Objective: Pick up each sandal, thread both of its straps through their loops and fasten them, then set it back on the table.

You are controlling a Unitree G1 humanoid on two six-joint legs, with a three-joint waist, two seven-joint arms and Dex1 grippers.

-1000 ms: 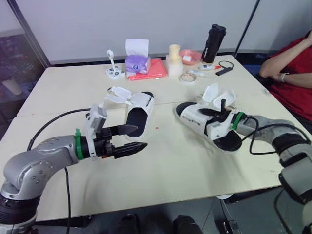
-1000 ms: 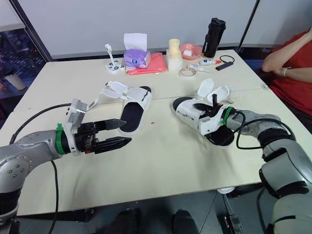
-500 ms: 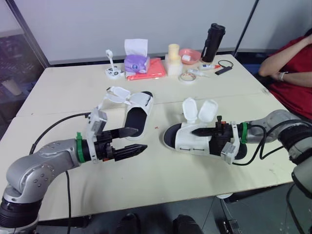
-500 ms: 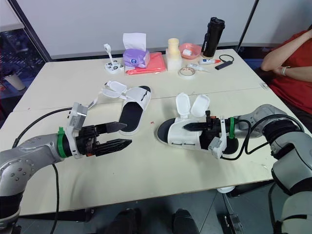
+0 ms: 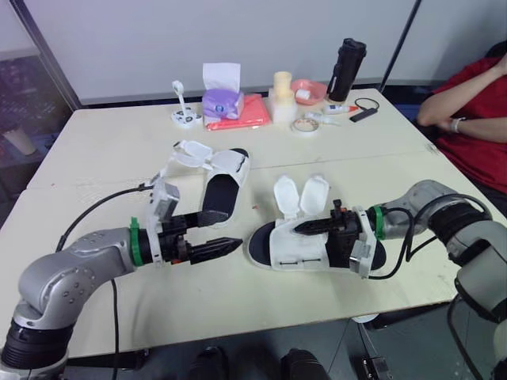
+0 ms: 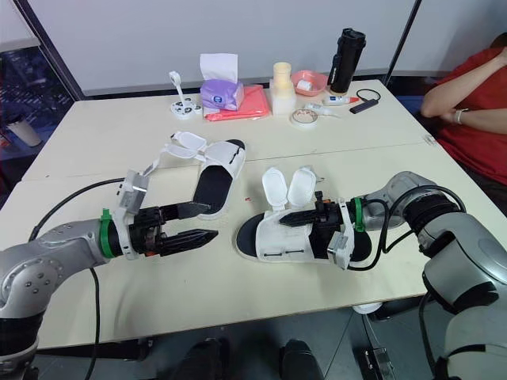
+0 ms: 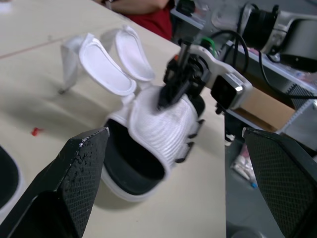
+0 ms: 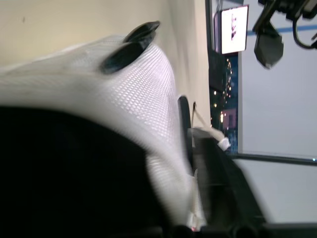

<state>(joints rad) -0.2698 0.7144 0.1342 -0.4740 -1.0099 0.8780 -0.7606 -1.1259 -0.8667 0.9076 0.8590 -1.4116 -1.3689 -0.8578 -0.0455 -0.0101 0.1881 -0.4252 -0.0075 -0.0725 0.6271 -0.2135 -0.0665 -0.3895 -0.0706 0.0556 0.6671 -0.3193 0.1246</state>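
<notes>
the right tool is clamped on the white upper of one sandal, which lies near the counter's near edge, straps flipped up. the left tool hovers beside its toe, fingers apart. the second sandal lies mid-counter.

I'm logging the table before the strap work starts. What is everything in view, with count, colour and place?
held sandal: 1, white with black sole, front centre, strap flaps open
other sandal: 1, same colours, further back on the left, flaps open
tissue box: 1, purple, far edge
cloth: 1, pinkish red, beside the tissue box
bottle: 1, black, far right
bowl: 1, pink, next to the bottle
tape roll: 1, pale, in front of the bowl
table: 1, beige
person: 1, red sleeve, right edge
left gripper: black, open, pointing at the held sandal
right gripper: black, shut on the held sandal's upper
</notes>
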